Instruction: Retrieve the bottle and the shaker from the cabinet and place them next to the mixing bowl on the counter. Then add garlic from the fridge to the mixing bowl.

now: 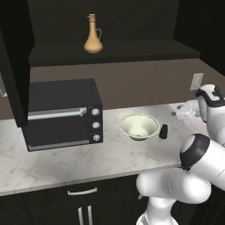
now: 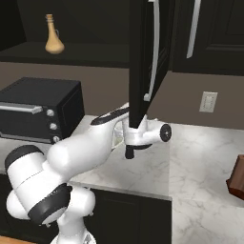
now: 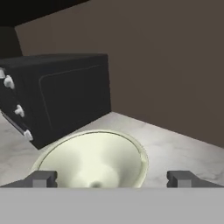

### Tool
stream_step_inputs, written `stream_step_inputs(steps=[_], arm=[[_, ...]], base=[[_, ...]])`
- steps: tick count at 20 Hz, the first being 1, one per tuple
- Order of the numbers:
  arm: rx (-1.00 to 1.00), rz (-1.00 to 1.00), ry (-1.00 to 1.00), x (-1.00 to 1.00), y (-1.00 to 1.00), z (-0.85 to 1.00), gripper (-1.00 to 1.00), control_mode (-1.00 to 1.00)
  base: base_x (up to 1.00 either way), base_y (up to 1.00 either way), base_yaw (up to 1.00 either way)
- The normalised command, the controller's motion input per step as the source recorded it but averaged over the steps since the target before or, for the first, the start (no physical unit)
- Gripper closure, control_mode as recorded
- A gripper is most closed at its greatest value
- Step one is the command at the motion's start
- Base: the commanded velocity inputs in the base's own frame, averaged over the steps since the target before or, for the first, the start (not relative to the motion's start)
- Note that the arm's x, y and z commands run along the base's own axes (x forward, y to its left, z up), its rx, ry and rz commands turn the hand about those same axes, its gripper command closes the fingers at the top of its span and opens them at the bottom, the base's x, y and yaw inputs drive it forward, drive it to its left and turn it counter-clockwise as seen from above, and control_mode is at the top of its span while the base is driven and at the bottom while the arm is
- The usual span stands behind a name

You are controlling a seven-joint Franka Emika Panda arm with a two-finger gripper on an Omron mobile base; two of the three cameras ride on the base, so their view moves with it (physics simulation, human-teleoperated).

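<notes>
Fingers (image 3: 112,178) stand wide apart with nothing between them, the two dark tips showing at 7 and 5 o'clock of the hand view. Bowl (image 3: 94,159) lies directly ahead of the tips, left of the gap's centre but apart from both, upright on the marbled desk (image 3: 175,148). Oven (image 3: 57,96) stands beyond the bowl at 10 o'clock in that view.

In the left base view the bowl (image 1: 139,126) sits on the desk (image 1: 66,162) just at 3 o'clock of the oven (image 1: 63,113). Shaker (image 1: 163,131) stands upright just beside the bowl's rim at 3 o'clock; whether they touch cannot be told. Bottle (image 1: 93,34) stands upright on the cabinet (image 1: 114,50) shelf, at 12 o'clock above the oven, well apart from the fingers. Cabinet door (image 2: 145,57) hangs open in the right base view.
</notes>
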Motion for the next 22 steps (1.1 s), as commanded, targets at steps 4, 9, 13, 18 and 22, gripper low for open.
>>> stream_step_inputs(steps=[4,9,13,18,22], arm=[[-0.02,-0.20,0.17,0.00,0.36,0.18,-1.00,-1.00],[-0.05,-0.27,0.11,0.00,0.34,0.02,-1.00,-1.00],[-0.06,-0.27,0.06,0.00,0.32,0.26,-1.00,-1.00],[-0.10,-0.21,0.12,-0.11,0.38,0.92,-1.00,-1.00],[-0.06,-0.09,0.12,-0.40,0.36,0.79,-1.00,-1.00]], base=[[0.00,0.00,0.00],[0.00,0.00,0.00],[0.00,0.00,0.00],[0.00,0.00,0.00],[0.00,0.00,0.00]])
